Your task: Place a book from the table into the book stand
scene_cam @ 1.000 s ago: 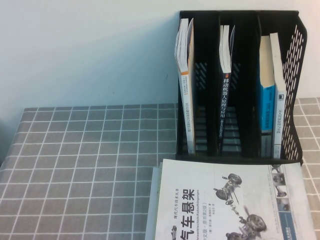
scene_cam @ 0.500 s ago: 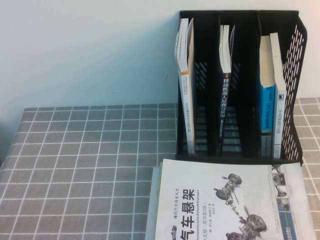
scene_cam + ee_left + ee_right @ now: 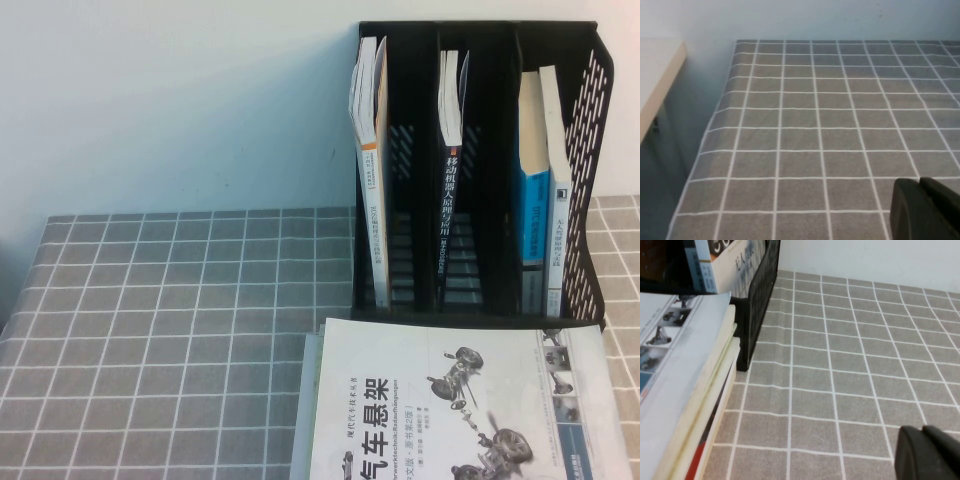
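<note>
Nothing has shifted since the earlier frame — the book (image 3: 372,170) stands in the book stand's (image 3: 590,180) left slot on the gridded tabletop (image 3: 180,330), against a white wall (image 3: 180,100). Left claw (image 3: 925,210) and right claw (image 3: 930,455) hover over cloth — aperture cannot be told.

An office or study: book stand (image 3: 480,170) of technical books, plain wall.

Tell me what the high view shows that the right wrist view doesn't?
Only the high view shows the book stand's three slots with upright books and the white car-parts book's title. Only the right wrist view shows the right hand, low over the cloth, and the stacked book edges under that white book. Both share the table's grid cloth. The left hand appears in neither.
</note>
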Controlling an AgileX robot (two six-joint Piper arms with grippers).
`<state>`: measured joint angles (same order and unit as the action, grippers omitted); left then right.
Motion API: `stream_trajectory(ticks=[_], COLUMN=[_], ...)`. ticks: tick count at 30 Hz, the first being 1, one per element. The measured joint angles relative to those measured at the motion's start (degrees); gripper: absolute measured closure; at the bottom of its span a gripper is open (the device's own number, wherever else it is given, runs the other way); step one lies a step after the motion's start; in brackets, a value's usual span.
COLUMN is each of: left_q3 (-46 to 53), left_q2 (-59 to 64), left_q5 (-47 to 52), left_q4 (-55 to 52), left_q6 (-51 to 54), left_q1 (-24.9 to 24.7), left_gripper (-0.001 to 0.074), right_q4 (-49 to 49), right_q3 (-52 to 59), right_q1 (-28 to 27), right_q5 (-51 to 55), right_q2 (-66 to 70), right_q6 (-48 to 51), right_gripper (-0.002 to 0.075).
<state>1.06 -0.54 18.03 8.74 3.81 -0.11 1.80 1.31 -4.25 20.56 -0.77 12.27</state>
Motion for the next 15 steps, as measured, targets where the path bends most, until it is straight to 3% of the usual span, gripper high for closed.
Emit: stream_trajectory(ticks=[15], left_q3=[-0.10], left_q2=[-0.04], left_q5=[0.26], left_q4=[0.00], left_q6=[0.00], left_q1=[-2.13], left_gripper=[0.0738], right_q4=[0.00], right_q3=[0.00], right_q1=[0.00], right_q5=[0.00], right_q2=[0.00], right_q6=[0.00], right_gripper=[0.0729])
